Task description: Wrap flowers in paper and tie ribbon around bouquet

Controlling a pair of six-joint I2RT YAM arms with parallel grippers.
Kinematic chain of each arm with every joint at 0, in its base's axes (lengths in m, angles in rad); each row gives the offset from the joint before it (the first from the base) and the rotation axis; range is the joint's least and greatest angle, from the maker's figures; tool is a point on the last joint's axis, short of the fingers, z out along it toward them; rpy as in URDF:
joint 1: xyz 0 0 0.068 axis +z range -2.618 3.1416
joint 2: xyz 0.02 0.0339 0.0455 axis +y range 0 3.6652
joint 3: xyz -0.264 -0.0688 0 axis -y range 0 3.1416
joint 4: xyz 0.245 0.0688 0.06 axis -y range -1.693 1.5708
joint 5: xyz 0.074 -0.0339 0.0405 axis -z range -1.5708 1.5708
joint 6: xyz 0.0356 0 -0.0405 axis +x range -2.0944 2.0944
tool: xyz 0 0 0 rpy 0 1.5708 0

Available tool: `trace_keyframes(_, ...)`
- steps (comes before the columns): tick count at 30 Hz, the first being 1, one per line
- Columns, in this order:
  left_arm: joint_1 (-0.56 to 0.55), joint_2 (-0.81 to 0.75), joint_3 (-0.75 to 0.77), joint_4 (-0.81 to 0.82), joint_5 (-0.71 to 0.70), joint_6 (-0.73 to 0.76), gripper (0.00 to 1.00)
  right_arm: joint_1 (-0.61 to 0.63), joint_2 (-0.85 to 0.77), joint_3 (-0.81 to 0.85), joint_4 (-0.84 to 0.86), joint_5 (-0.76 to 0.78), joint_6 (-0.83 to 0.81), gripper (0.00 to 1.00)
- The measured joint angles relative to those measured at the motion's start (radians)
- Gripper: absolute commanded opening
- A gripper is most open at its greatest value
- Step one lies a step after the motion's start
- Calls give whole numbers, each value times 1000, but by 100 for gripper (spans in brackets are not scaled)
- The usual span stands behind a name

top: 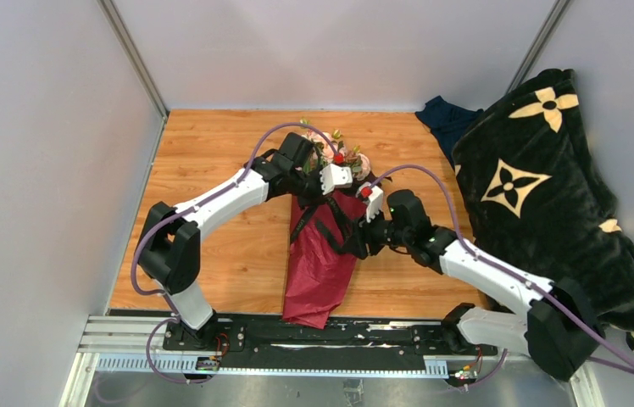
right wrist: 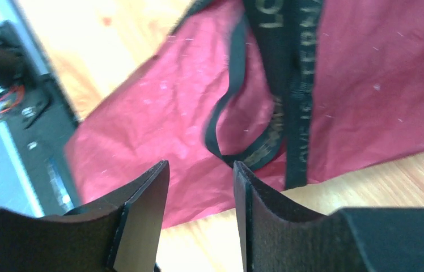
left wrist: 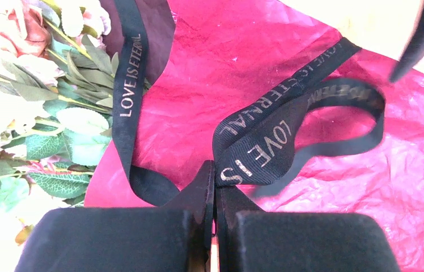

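Right now the long, narrow black ribbon [left wrist: 258,150] printed with pale lettering is lying across the crinkly dark red wrapping paper [left wrist: 244,68], crossing over itself in a loose loop rather than a drawn knot. My left gripper [left wrist: 214,173] is clenching on it, fingertips pressed together with the band coming out from between them. The paper is folded around the stems into a cone, so the bouquet [top: 320,254] is lying in the middle of the wooden surface [top: 212,153]. Its pale pink and cream roses [top: 341,154] with green leaves are at the far end, and the cone's point is aiming toward my bases. My right gripper [right wrist: 201,170] is hovering just beside the cone on its right side, jaws apart and nothing between them. A strand of ribbon is dangling in a loop just ahead of it.

I am judging the wrapping as done and the tying as partway. Whether the ribbon is running fully round the back I cannot tell, and no tight bow is showing. What is left, I think, is catching the free strand with the right gripper and pulling against the left to cinch it. Off to my right, a black plush blanket [top: 542,195] with cream flower motifs and a dark navy cloth [top: 445,119] are lying well apart from the work.
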Motion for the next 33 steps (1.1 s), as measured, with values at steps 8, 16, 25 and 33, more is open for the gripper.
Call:
trace_keyframes(8, -2, 1, 8, -13, -6, 21, 0, -202, -44, 2, 3, -266, 10, 19)
trace_keyframes(16, -20, -9, 7, -39, -12, 41, 0, -254, 306, 250, -9, -269, 72, 14)
trace_keyframes(25, -21, -29, 4, -68, -6, 49, 0, -226, 484, 308, -85, -404, -34, 30)
trace_keyframes(33, -48, -29, -24, -71, -19, 69, 0, -216, 425, 187, -78, -533, -70, 38)
